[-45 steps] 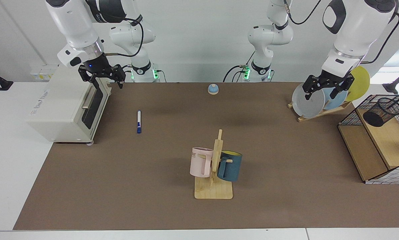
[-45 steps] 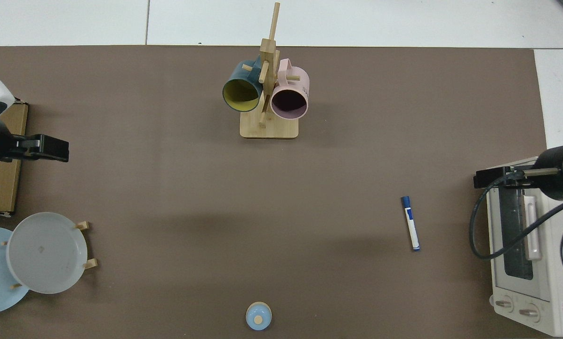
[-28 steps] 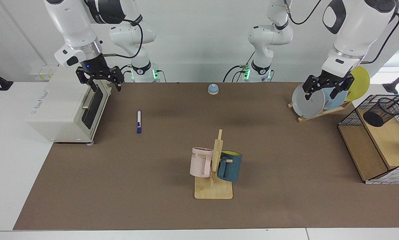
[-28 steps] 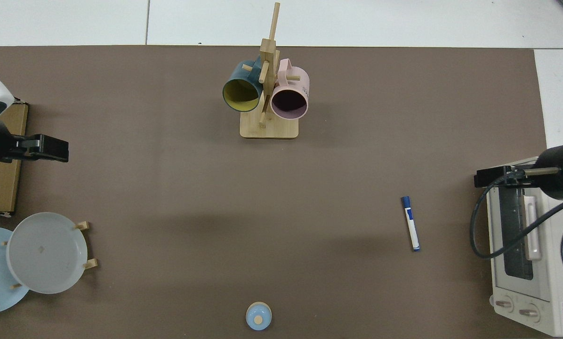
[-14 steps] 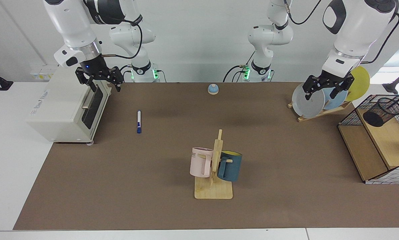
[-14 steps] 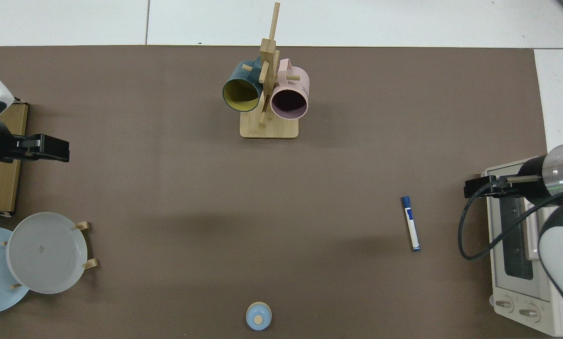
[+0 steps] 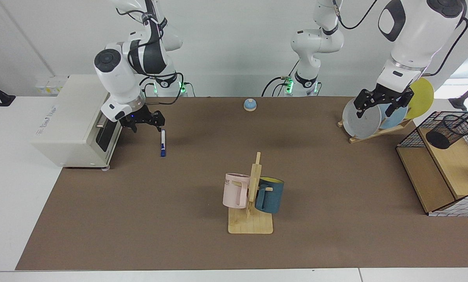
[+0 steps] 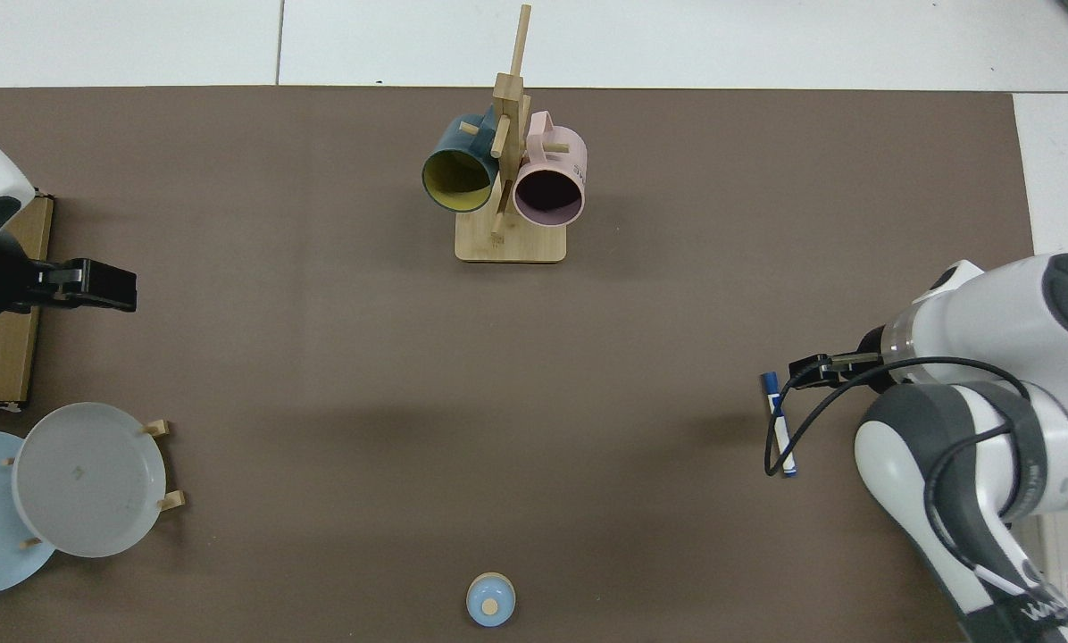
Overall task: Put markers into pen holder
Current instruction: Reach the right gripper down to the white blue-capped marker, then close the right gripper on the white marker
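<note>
right tool (image 7: 144, 126) spread wide just beside the marker (image 7: 162, 143); left tool (image 7: 378, 107) waits, wide.

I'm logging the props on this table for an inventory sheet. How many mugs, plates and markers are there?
Mugs: 2, pink and dark blue
Plates: 3, grey, light blue, yellow
Markers: 1
Total: 6

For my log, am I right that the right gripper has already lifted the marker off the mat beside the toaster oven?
Not quite: the marker lies flat on the mat; the right gripper hangs open beside it, as the facing view shows.
</note>
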`<state>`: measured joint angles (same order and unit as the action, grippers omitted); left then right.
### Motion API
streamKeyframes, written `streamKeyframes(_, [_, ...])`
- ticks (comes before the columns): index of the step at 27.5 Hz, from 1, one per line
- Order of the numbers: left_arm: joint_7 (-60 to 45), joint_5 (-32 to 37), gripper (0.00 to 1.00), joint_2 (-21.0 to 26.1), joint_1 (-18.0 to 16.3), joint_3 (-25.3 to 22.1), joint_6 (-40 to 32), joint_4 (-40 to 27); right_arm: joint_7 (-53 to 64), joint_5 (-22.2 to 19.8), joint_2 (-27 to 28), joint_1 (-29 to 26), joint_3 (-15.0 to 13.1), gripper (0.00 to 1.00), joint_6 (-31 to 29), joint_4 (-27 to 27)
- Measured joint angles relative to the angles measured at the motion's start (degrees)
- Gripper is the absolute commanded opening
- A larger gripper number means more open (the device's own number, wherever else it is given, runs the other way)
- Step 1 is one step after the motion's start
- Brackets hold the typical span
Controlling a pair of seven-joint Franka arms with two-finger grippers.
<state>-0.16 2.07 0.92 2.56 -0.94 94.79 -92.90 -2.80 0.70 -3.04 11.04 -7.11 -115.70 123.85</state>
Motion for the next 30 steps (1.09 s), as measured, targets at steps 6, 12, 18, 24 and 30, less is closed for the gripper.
streamKeyframes(6, [0.02,-0.27,1.0,-0.17,0.0,0.01,0.0,-1.38,0.0,0.0,1.24,0.64,0.07,1.0,-8.67,5.84])
streamKeyframes(12, [0.19,-1.01,1.0,-0.51,0.0,0.02,0.0,-2.73,0.0,0.0,3.46,1.17,0.08,1.0,-17.29,11.02])
streamKeyframes(18, [0.24,-1.51,1.0,-0.93,0.0,0.04,0.03,-4.04,0.0,0.0,5.18,1.26,0.08,1.0,-18.41,11.88])
streamKeyframes(24, [0.84,-1.52,1.0,-1.08,0.0,0.05,0.03,-4.3,0.0,0.0,6.08,1.27,0.08,0.81,-20.61,12.97])
streamKeyframes(30, [4.55,-1.53,1.0,-1.16,0.01,0.05,-0.03,-4.43,0.0,0.0,6.33,1.44,0.09,0.39,-20.69,13.27])
